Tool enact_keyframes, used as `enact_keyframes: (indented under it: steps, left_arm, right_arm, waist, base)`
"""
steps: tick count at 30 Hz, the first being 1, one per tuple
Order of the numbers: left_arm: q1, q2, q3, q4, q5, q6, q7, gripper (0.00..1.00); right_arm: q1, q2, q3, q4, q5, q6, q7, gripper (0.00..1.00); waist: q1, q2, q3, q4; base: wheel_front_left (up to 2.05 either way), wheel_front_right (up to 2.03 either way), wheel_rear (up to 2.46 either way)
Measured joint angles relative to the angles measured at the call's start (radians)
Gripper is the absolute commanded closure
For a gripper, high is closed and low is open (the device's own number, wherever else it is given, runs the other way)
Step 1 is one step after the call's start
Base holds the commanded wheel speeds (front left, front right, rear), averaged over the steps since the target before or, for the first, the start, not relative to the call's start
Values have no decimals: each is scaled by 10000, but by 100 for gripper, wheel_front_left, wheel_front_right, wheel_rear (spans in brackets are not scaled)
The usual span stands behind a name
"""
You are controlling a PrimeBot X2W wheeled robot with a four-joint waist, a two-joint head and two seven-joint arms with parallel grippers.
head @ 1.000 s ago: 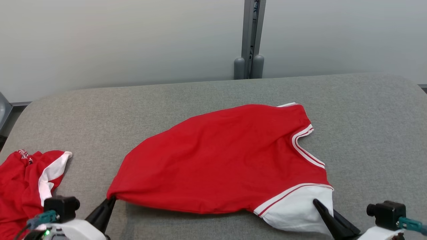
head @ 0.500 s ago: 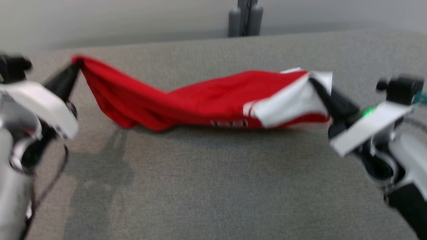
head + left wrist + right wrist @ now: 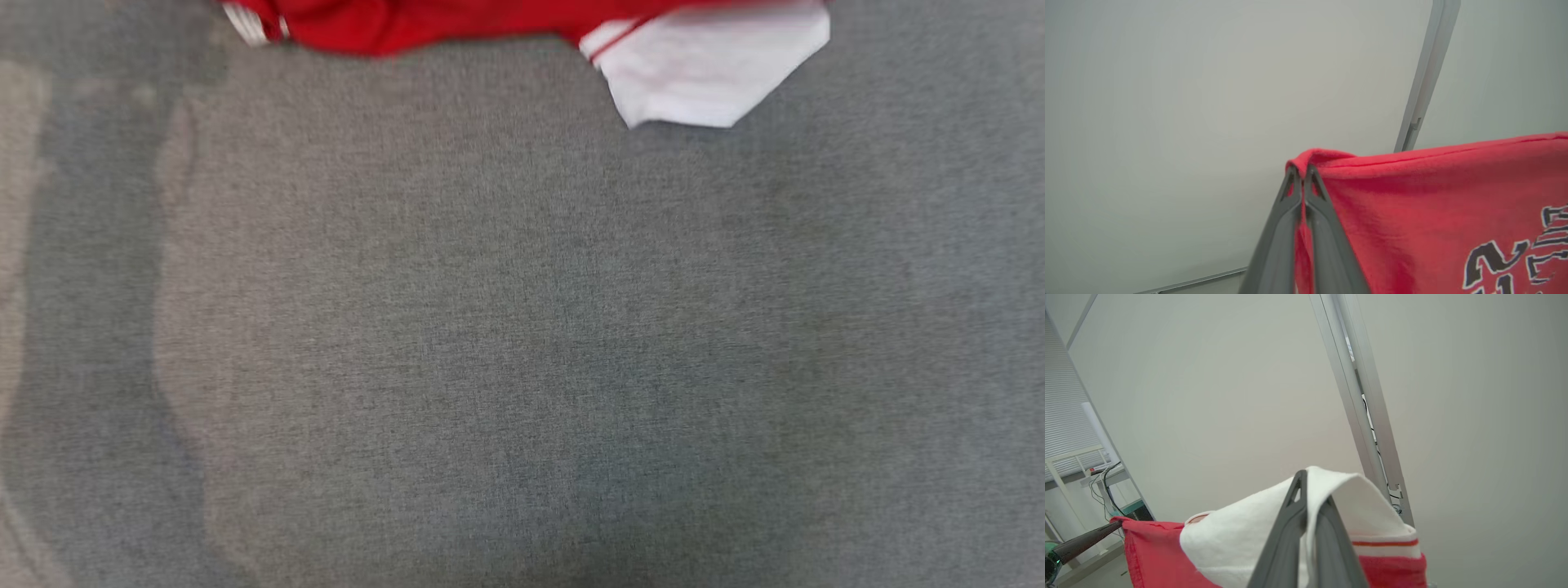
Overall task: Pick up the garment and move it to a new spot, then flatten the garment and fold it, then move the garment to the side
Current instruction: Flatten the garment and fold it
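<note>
Red jersey (image 3: pixel 457 20) hung between both pincers above the grey bench (image 3: pixel 522 327)

The left pincer (image 3: pixel 1301 170) is closed tight on a red corner of the hem, a small fold of cloth poking out above its tips. The right pincer (image 3: pixel 1312 486) is likewise clamped shut, on the white sleeve (image 3: pixel 1241 535), which drapes over both sides of its fingers. In the wrist views the cloth runs taut from one grip to the other, with dark lettering (image 3: pixel 1515 253) on the red panel, a pale wall (image 3: pixel 1188 102) behind and a metal post (image 3: pixel 1363 416) in front of that wall. In the head view only the jersey's lower edge shows – red cloth and the white sleeve at the top edge, towards the bench's far side. Whether it touches the fabric top cannot be told.
</note>
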Motion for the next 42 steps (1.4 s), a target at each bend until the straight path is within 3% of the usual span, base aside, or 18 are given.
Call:
enact_keyframes:
  steps: [8, 15, 19, 30, 37, 42]
  left_arm:
    - [-2644, -479, -395, 1893, -326, -4, -1323, 100]
    - [-3684, -779, -1057, 2803, -859, -10, -1893, 100]
    - [-3504, -734, -1662, 3045, -1237, -10, -1950, 100]
    - [-1824, -96, -3584, 2706, -2675, -10, -1279, 100]
    - [266, 539, -4851, 1799, -4011, -10, -872, 100]
    - [1778, 1057, -5649, 911, -4600, -10, -936, 100]
  right_arm:
    - [-2411, 309, -136, 1062, -98, 2, -717, 100]
    - [-3512, 537, -2002, 740, -1603, 2, -825, 100]
    - [-3217, 848, -2297, 481, -2163, 4, -828, 100]
    - [-1325, 416, -140, 748, -1599, 2, -832, 100]
    - [729, -8, 1595, 437, -209, 2, -451, 100]
    - [2499, -543, 2821, -445, 886, 2, 105, 100]
  waist:
    - [0, 0, 890, 46]
    - [0, 0, 1031, 183]
    - [0, 0, 1038, 216]
    - [0, 0, 631, 157]
    - [0, 0, -275, 169]
    - [0, 0, -1228, 113]
  base:
    - [0, 0, 0]
    - [0, 0, 0]
    - [0, 0, 0]
    - [0, 0, 0]
    - [0, 0, 0]
    - [0, 0, 0]
